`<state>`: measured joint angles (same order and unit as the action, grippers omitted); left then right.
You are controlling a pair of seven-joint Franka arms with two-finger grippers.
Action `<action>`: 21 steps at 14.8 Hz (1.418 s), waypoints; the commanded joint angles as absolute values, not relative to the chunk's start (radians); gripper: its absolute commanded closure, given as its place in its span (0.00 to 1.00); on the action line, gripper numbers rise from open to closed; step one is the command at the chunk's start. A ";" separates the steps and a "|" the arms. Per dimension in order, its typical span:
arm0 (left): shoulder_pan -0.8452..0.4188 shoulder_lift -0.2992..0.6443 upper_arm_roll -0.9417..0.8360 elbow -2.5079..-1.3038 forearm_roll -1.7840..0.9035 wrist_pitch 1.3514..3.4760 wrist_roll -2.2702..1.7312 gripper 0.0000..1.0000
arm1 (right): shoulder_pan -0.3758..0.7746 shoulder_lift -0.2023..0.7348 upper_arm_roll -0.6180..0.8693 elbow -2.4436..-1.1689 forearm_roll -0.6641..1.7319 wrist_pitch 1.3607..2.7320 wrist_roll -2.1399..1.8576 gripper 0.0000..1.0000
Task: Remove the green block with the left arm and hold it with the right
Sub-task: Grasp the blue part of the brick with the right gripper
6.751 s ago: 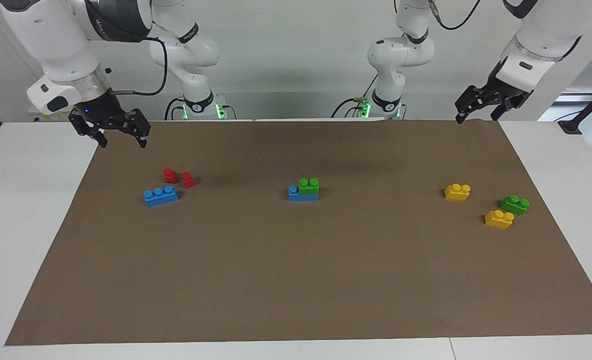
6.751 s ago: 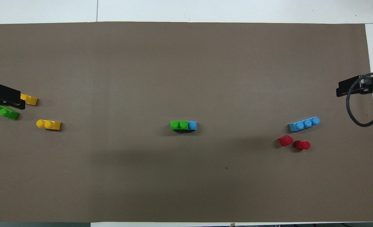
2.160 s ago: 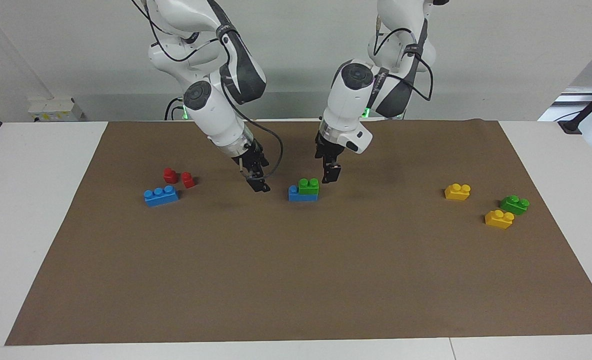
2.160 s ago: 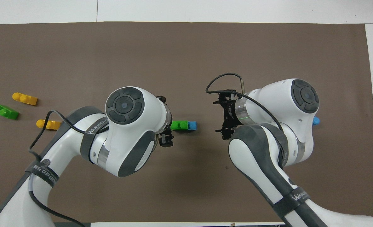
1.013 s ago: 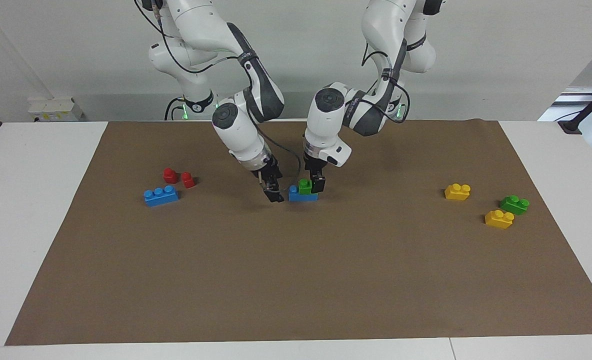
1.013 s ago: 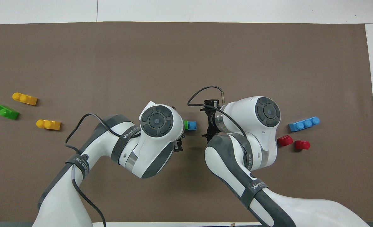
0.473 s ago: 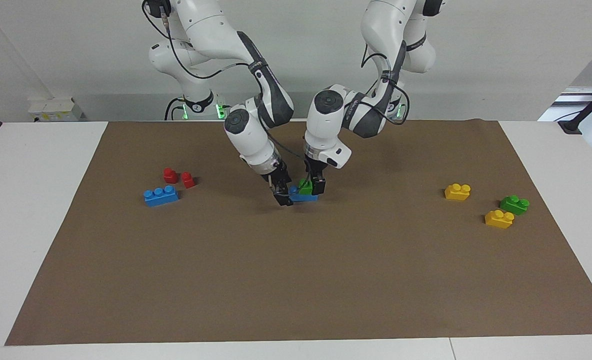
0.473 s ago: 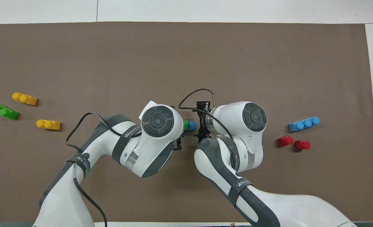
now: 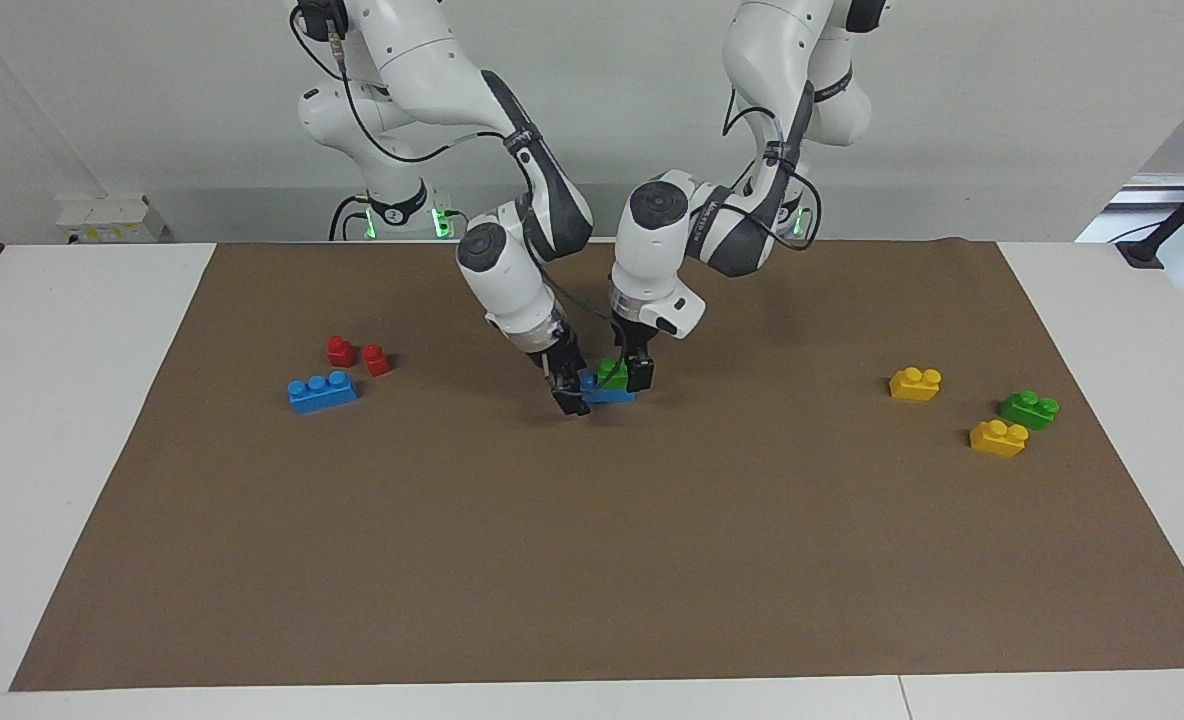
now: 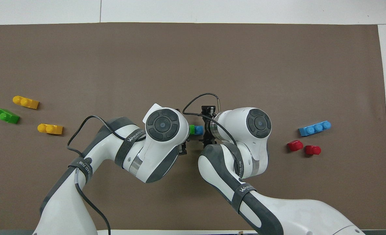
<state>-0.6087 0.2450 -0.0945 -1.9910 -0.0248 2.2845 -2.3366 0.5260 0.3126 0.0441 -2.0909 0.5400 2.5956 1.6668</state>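
White arms (image 9: 512, 270), grey joints, black cables (image 10: 198, 99)

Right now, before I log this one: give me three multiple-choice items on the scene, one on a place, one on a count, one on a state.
1. Where does the loose green brick lie?
A) on top of a yellow brick
B) close by the yellow bricks, toward the left arm's end
C) at the middle of the mat

2. How many yellow bricks are there?
A) one
B) two
C) four

3. What state is the green block in?
A) lifted clear in the air
B) lying alone on the mat
C) stacked on the short blue brick

Key:
1 B, it rests on the mat next to the two yellow ones.
2 B, both lie toward the left arm's end.
3 C, the stack stands mid-mat, the left hand open at the green block, the right hand open at the short blue brick's end.
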 commanded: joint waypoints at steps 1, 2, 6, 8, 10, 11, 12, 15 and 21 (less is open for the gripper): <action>-0.614 0.247 -0.087 -1.997 -0.008 2.303 -2.353 0.00 | 0.529 0.336 0.043 -2.079 0.575 2.631 1.644 0.04; -0.614 0.247 -0.087 -1.999 -0.008 2.303 -2.353 0.00 | 0.529 0.337 0.044 -2.080 0.575 2.635 1.644 0.05; -0.612 0.245 -0.087 -1.999 -0.008 2.306 -2.353 0.00 | 0.529 0.337 0.043 -2.083 0.575 2.637 1.644 0.13; -0.612 0.247 -0.087 -1.999 -0.008 2.306 -2.355 0.00 | 0.529 0.337 0.044 -2.083 0.575 2.637 1.644 0.32; -0.612 0.247 -0.087 -1.999 -0.008 2.312 -2.355 0.00 | 0.531 0.337 0.044 -2.083 0.575 2.638 1.643 0.55; -0.614 0.247 -0.087 -1.999 -0.008 2.315 -2.355 0.00 | 0.531 0.337 0.044 -2.082 0.575 2.638 1.643 0.66; -0.614 0.247 -0.087 -1.999 -0.008 2.315 -2.355 0.00 | 0.532 0.337 0.044 -2.082 0.575 2.638 1.638 0.76; -0.614 0.247 -0.087 -1.999 -0.008 2.316 -2.355 0.01 | 0.540 0.337 0.044 -2.082 0.575 2.637 1.611 1.00; -0.615 0.245 -0.087 -2.000 -0.008 2.306 -2.350 0.17 | 0.538 0.337 0.044 -2.080 0.580 2.637 1.580 1.00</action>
